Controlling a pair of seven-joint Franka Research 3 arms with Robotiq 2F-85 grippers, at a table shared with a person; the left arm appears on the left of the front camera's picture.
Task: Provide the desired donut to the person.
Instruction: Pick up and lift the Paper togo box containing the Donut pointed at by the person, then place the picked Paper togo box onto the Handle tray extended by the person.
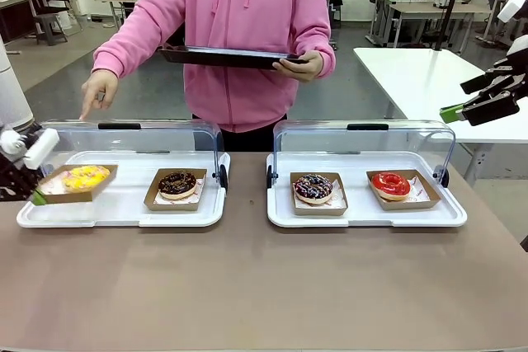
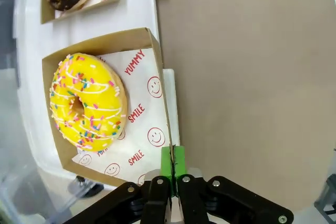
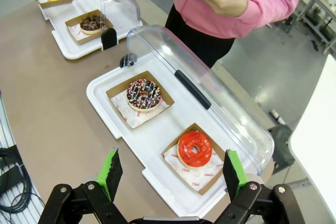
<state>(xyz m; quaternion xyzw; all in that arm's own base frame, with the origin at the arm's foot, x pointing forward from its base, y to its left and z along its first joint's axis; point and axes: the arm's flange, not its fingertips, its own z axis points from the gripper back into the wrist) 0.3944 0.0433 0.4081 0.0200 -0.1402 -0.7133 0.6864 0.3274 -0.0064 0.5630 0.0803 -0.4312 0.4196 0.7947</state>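
The person (image 1: 239, 30) in a pink hoodie stands at the far side, holding a dark tray (image 1: 223, 57) in one hand. Their other hand (image 1: 97, 92) points down at the yellow sprinkled donut (image 1: 85, 176). That donut (image 2: 86, 100) lies in a cardboard tray (image 2: 144, 43) above the left white serving tray (image 1: 124, 212). My left gripper (image 2: 172, 163) is shut on the cardboard tray's edge, at the table's left (image 1: 37, 195). The cardboard tray looks slightly tilted. Off to the right, my right gripper (image 1: 462, 98) hangs open and empty above the table, fingers (image 3: 110, 174) wide apart.
A chocolate donut (image 1: 177, 184) lies on the left serving tray. The right serving tray (image 1: 363, 218) holds a sprinkled chocolate donut (image 1: 313, 188) and a red donut (image 1: 390, 184). Both clear lids (image 1: 363, 142) stand raised at the back. Bare brown tabletop (image 1: 264, 286) lies in front.
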